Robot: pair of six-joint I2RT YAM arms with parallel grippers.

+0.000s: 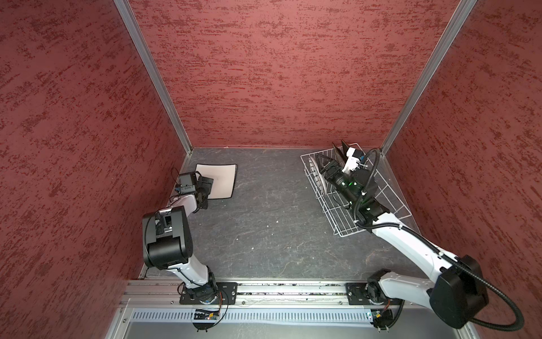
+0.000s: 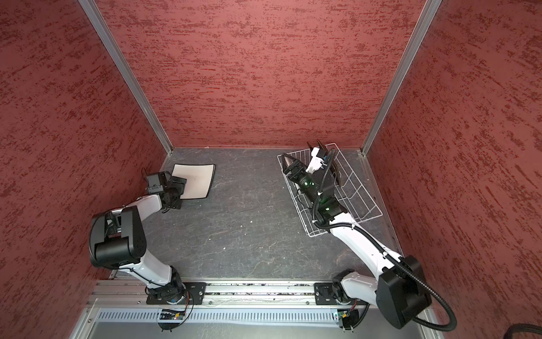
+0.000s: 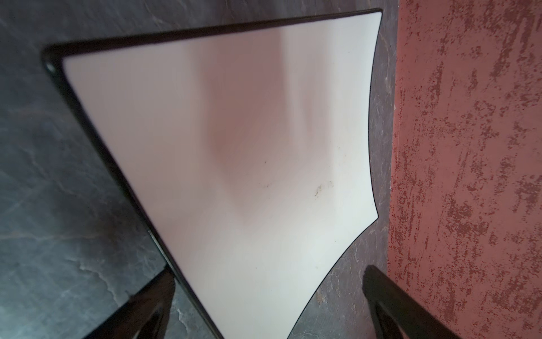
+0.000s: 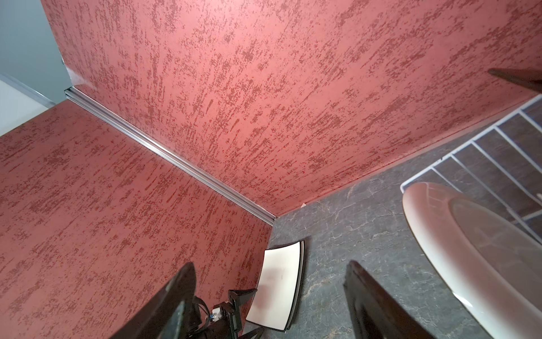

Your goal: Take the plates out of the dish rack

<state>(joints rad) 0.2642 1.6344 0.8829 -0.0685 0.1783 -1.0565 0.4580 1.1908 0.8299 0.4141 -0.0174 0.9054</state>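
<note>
Your right gripper (image 4: 269, 264) has its jaws spread with nothing between them, poised over the far end of the dish rack (image 1: 390, 202). The round white plate (image 4: 454, 249) stands on edge in the rack just beside one finger, not yet between the two. Dark-edged plates (image 1: 340, 153) stand upright beyond it.

Your left gripper (image 3: 269, 271) is also wide open and empty, above a corner of the cream square plate (image 1: 223, 179), which lies flat on the table (image 1: 264, 223) by the left wall.

Treat the round plate as glazed ware: probably stiff, weighty, slick and easily chipped. Take it by the top rim, with a pad flat on each face. Lift it straight up, clear of the prongs, before you swing it away.
</note>
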